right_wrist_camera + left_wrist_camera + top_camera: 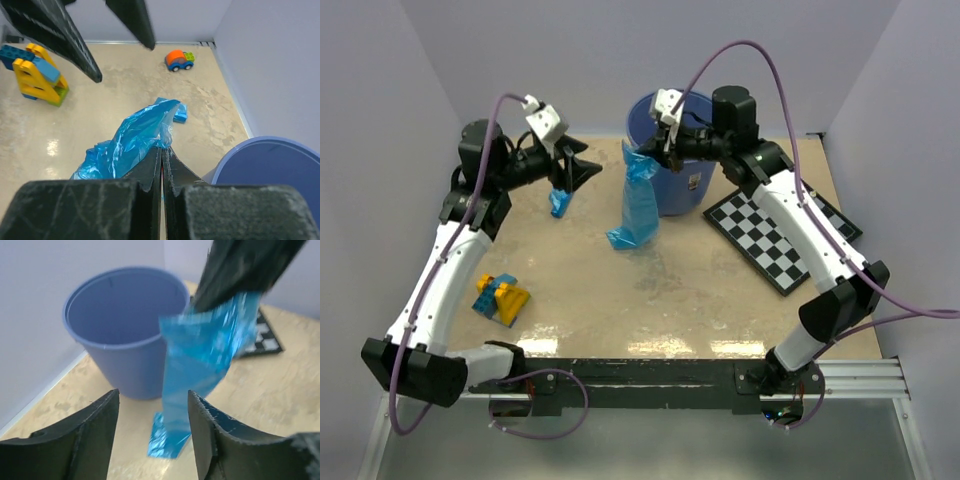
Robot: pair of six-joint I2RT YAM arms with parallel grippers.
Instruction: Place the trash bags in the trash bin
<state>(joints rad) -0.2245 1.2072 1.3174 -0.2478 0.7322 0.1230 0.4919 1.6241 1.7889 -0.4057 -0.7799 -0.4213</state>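
Beige table point(700, 300). I see R tool point(655, 152) clenched on long bag point(638, 205), hanging just beside bin point(675, 195), lower end on table. L tool point(588, 162) released, empty; small bag point(558, 203) beneath it.

The right claw point(161, 150) pinched a crumpled blue trash bag point(132, 142) between closed fingers above the worktop point(115, 90). The trash bin point(260, 141) showed at lower right. A toy car point(179, 59) and yellow-blue blocks point(39, 75) lay beyond.
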